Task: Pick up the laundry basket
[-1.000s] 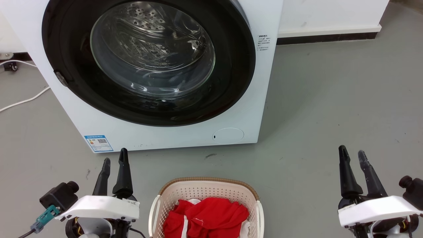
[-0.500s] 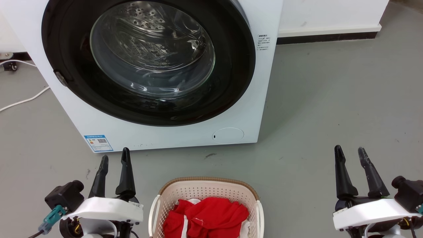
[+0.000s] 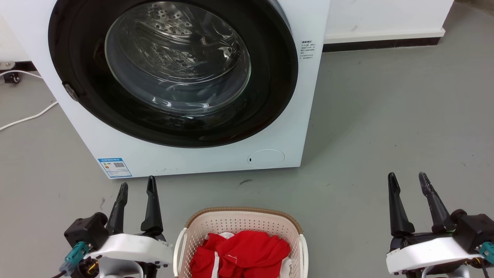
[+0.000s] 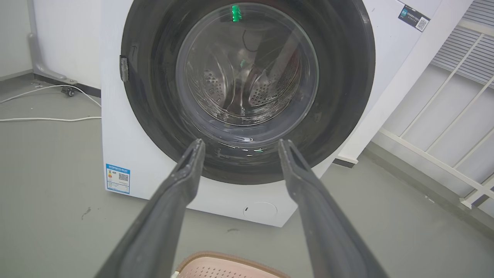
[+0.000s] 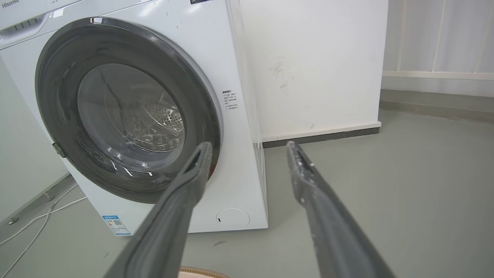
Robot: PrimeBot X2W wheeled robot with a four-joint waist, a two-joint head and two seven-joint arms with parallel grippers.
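The laundry basket (image 3: pixel 239 221) stands on the grey floor (image 3: pixel 386 116) in front of the washing machine (image 3: pixel 305 116), a little apart from its lower front edge. In the head view it is at the bottom middle and its near part is cut off by the frame. Its brown rim and its white side handles are visible, and red clothes (image 3: pixel 241 251) lie inside it, with a bit of white cloth next to them.

The left gripper (image 3: pixel 137 182) hangs just beside the left side of the basket, not touching it. Its two dark fingers are spread apart, with nothing between them, and they point toward the machine. The right gripper (image 3: pixel 407 175) is well apart from the basket on the other side, over bare floor. Its fingers are also spread and hold nothing.

The round dark door (image 3: pixel 173 69) of the machine is closed, and the metal drum shows through its glass. A blue label (image 3: pixel 114 167) sits at the lower left corner of the white front. A white cable (image 3: pixel 27 116) lies on the floor to the left of the machine, toward the wall.

In the left wrist view a part of the brown rim shows between the two fingers at the bottom edge.
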